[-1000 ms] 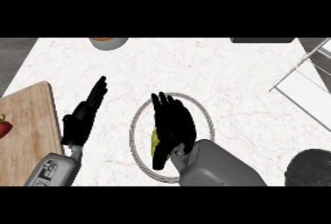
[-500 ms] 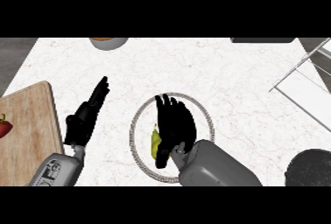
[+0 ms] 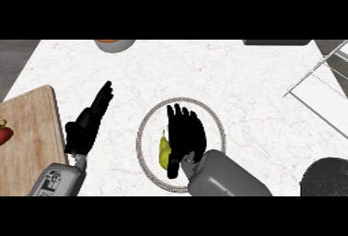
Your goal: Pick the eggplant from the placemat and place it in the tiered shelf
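Eggplant (image 3: 164,150), yellow-green, lies on the round placemat (image 3: 216,124), mostly hidden under the right hand (image 3: 185,136), whose fingers lie flat and straight over it. Left hand (image 3: 88,125) rests released at 9 o'clock. Cutting board (image 3: 27,138) further left, tiered shelf (image 3: 319,87) at 2 o'clock, bowl (image 3: 114,44) at 11

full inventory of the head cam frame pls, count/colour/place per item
counter: 1, white marbled, fills the view
placemat: 1, round, white with grey rim, centre
vegetable: 1, yellow-green, on the placemat, partly under the right hand
cutting board: 1, wooden, left edge
red item: 1, on the board, cut off
bowl: 1, grey, orange inside, top edge
wire shelf: 1, white, right
dark round object: 1, lower right
left hand: black, open, resting left of the placemat
right hand: black, fingers straight, over the placemat
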You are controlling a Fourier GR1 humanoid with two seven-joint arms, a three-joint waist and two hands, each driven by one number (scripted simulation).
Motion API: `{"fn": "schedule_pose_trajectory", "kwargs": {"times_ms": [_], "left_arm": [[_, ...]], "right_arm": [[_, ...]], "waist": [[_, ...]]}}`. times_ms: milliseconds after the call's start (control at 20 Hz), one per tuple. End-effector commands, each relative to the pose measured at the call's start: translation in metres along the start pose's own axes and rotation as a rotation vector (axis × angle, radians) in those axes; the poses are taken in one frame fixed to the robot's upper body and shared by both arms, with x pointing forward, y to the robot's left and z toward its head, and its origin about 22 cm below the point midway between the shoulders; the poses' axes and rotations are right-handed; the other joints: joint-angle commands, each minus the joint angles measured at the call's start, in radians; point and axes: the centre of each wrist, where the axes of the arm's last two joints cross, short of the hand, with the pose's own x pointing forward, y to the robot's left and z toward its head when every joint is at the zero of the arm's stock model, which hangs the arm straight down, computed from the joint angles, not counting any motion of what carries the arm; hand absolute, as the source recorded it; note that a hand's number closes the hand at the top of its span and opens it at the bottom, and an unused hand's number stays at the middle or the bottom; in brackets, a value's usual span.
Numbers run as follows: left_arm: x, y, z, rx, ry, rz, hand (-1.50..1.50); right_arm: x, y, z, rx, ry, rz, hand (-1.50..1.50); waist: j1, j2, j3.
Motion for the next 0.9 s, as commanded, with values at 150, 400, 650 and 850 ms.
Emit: {"fn": "schedule_pose_trajectory", "kwargs": {"times_ms": [150, 400, 650, 850], "left_arm": [[0.005, -0.009, 0.002, -0.011, 0.006, -0.006, 0.00], [-0.006, 0.001, -0.007, -0.006, 0.014, -0.002, 0.00], [-0.006, -0.003, -0.002, -0.001, -0.021, -0.006, 0.00], [-0.004, -0.001, 0.004, -0.014, -0.003, 0.011, 0.00]], "right_arm": [[0.001, 0.004, -0.019, -0.010, 0.108, 0.017, -1.50], [0.002, 0.020, -0.014, 0.003, 0.102, 0.036, -1.50], [-0.016, 0.041, -0.036, 0.012, 0.116, 0.043, -1.50], [-0.013, 0.031, -0.008, 0.045, 0.100, 0.037, -1.50]], "waist": [[0.005, 0.001, 0.000], [0.003, 0.001, 0.000], [0.006, 0.002, 0.000], [-0.002, 0.000, 0.000]]}}
